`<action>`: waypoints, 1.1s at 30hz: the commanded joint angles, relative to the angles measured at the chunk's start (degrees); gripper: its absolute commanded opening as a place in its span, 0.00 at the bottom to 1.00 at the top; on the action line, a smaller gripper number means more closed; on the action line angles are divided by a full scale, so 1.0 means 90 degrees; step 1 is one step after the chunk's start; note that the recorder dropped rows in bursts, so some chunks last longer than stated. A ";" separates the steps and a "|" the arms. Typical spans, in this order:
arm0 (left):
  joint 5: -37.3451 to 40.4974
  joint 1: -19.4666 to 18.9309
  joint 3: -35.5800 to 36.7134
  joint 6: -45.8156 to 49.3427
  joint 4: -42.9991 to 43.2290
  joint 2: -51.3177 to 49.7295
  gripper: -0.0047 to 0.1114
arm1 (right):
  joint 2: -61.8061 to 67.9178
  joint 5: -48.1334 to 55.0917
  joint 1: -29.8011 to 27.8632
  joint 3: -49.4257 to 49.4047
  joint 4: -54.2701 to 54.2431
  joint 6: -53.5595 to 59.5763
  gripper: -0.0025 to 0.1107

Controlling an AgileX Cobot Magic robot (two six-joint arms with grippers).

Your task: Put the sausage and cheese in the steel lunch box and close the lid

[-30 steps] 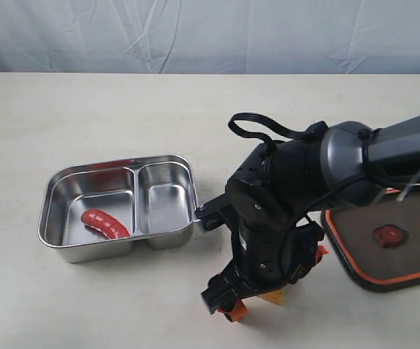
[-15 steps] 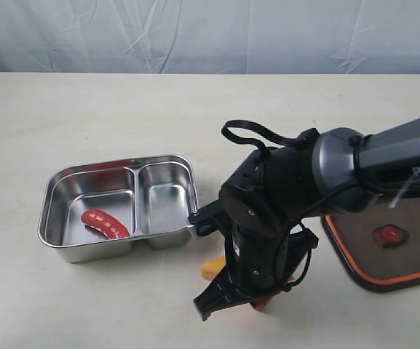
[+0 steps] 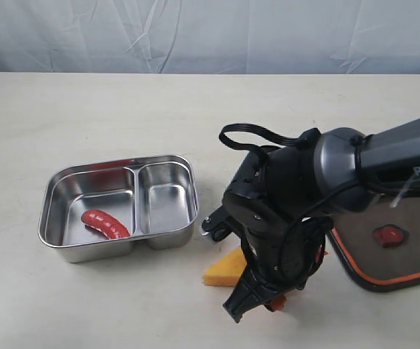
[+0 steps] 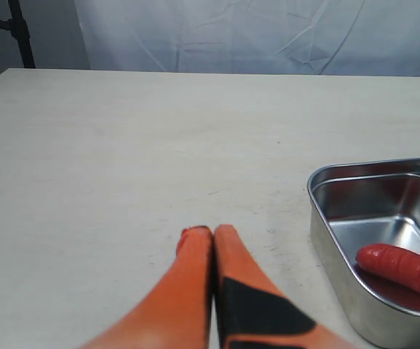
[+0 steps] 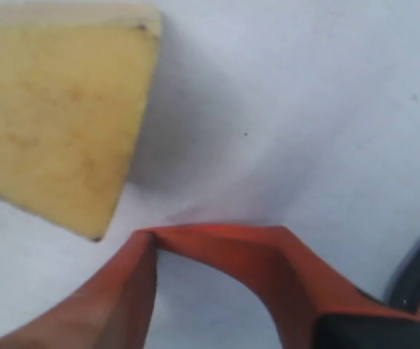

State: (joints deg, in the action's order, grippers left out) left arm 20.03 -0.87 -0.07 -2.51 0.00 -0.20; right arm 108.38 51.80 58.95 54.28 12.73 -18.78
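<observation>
While the sausage (image 3: 105,223) is lying in the left compartment of the steel lunch box (image 3: 93,251), the cheese (image 3: 223,270) is sitting loose just right of it, beside the right gripper (image 5: 152,236), whose spread I cannot tell. Picking the cheese up is calling for jaws straddling the wedge.
</observation>
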 commanded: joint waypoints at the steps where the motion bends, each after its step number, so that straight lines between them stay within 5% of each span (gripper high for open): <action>1: -0.0082 -0.0014 0.0008 -0.0006 0.0038 0.0022 0.04 | 0.0173 -0.0019 -0.0055 -0.0136 0.0391 0.0149 0.85; 22: -0.0082 -0.0014 0.0008 -0.0006 0.0038 0.0022 0.04 | -0.0762 -0.0166 -0.0055 -0.0091 0.0126 0.0284 0.85; 33: -0.0082 -0.0014 0.0008 -0.0006 0.0038 0.0022 0.04 | -0.1105 -0.1745 -0.0055 -0.0091 -0.0134 0.0773 0.85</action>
State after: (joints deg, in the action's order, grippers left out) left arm 20.03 -0.87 -0.07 -2.51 0.00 -0.20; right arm 98.96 39.86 58.58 53.58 12.85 -15.02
